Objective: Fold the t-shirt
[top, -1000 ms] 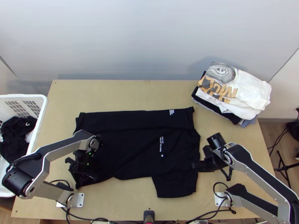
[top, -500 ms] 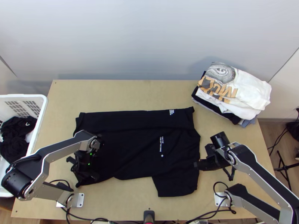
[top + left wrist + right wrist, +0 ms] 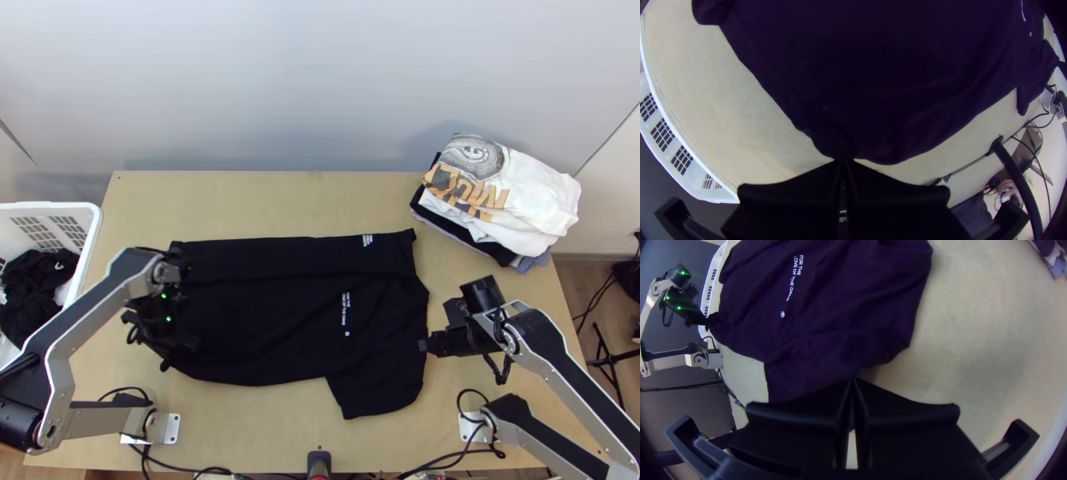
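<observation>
One left gripper (image 3: 166,360) and one right gripper (image 3: 424,346), two fingers each, together on one black t-shirt's (image 3: 296,312) edges.

The t-shirt (image 3: 272,296) lies across the middle of the table (image 3: 280,204), a clothes pile (image 3: 520,196) on its upper right corner; beside it, frame left, a basket (image 3: 48,206) holds garments (image 3: 30,308).

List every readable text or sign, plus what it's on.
"FOR THE LOVE OF THE GAME" (last letter faint): black t-shirt
Round mark beside it, and print near the shirt's far edge: too small to read
Large orange letters, white shirt: broken up by folds, no full word
White mark, dark cloth in basket: too small
</observation>
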Motion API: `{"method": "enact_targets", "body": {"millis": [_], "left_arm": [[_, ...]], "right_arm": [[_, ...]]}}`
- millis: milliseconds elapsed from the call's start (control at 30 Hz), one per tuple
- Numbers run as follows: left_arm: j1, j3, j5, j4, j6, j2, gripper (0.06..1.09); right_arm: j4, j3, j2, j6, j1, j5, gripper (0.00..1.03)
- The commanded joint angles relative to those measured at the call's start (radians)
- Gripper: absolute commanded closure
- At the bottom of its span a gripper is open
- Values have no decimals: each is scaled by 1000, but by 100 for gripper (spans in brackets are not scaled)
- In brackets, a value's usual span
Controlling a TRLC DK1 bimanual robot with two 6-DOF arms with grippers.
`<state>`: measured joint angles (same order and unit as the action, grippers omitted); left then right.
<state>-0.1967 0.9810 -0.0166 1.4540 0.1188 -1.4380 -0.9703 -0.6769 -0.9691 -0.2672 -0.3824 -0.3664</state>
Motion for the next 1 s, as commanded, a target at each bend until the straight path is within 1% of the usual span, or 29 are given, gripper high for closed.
{"method": "enact_targets", "body": {"millis": [0, 67, 167, 233, 367, 533, 600, 833, 967], "left_arm": [[115, 42, 49, 9, 38, 36, 104], [131, 45, 72, -6, 35, 45, 104], [148, 73, 136, -24, 2, 53, 104], [158, 91, 179, -24, -13, 51, 105], [160, 90, 190, -21, -36, 48, 105], [177, 127, 190, -21, -67, 41, 105], [201, 139, 207, -21, -68, 37, 105], [324, 140, 230, -26, -10, 24, 105], [370, 143, 236, -38, 7, 5, 105]], "right_arm": [[-15, -30, 9, 13, 14, -2, 100], [-16, -44, 12, 17, 37, -8, 100], [-16, -81, 13, 16, 93, -52, 100], [-30, -104, 7, 11, 106, -66, 100], [-108, -159, -33, 3, 106, -78, 100], [-136, -210, -42, -17, 112, -86, 100], [-140, -213, -43, -15, 128, -86, 100], [-131, -233, -91, 42, 223, -85, 100], [-102, -266, -141, 52, 257, -85, 100]]}}
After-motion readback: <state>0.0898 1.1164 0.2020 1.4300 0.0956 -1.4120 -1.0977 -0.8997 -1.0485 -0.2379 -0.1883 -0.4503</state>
